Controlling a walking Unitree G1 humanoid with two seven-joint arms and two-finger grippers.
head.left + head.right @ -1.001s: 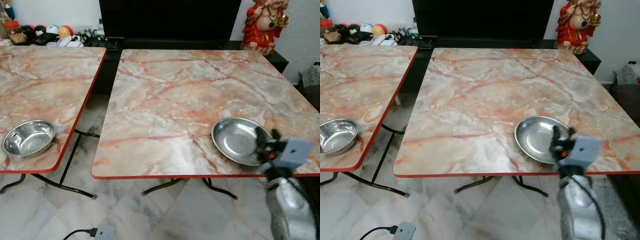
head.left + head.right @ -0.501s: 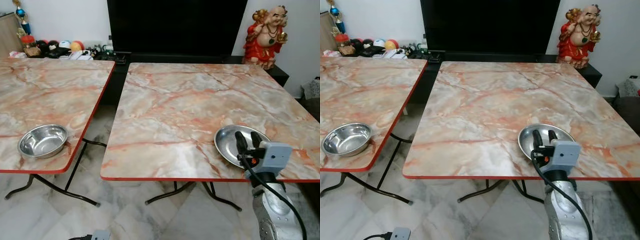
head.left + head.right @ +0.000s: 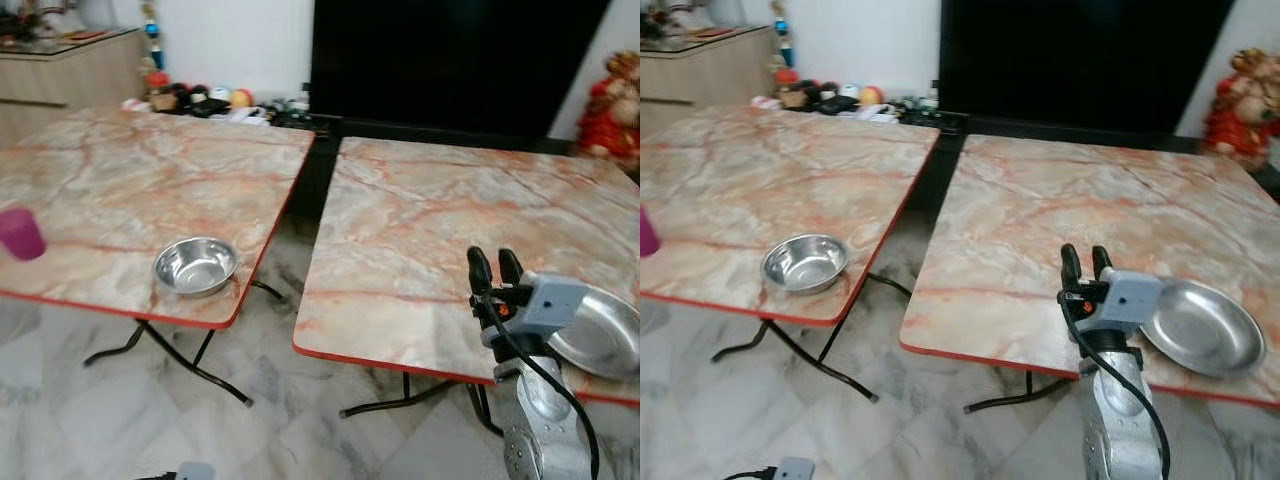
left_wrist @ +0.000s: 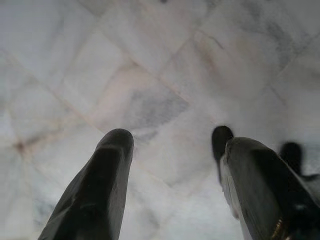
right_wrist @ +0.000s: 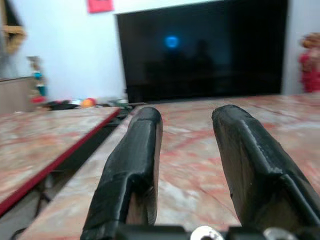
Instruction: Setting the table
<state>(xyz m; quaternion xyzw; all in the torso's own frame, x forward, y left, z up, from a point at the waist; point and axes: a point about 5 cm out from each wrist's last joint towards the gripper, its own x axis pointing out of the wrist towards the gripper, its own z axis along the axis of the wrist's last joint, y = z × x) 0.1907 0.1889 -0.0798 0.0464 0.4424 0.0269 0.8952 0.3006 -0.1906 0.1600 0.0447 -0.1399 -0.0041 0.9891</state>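
A shallow steel plate [image 3: 1201, 326] lies near the front right edge of the right marble table [image 3: 1060, 200]. My right gripper [image 3: 1086, 262] stands raised to the left of the plate, apart from it, open with nothing between its fingers [image 5: 135, 165]. A steel bowl [image 3: 196, 265] sits near the front right corner of the left marble table [image 3: 130, 180]. A purple cup [image 3: 20, 233] stands at that table's left side. My left gripper [image 4: 172, 145] hangs over the floor tiles, open and holding nothing.
A gap with black folding legs [image 3: 180, 355] separates the two tables. A large black TV [image 3: 1080, 60] and a red figurine [image 3: 1240, 100] stand behind. Small clutter [image 3: 215, 100] and a wooden cabinet [image 3: 70, 75] line the back left. My left wrist camera shows over the floor.
The camera has turned left, so both tables shifted right and the purple cup came into view. My right gripper has come off the plate and now stands left of it.
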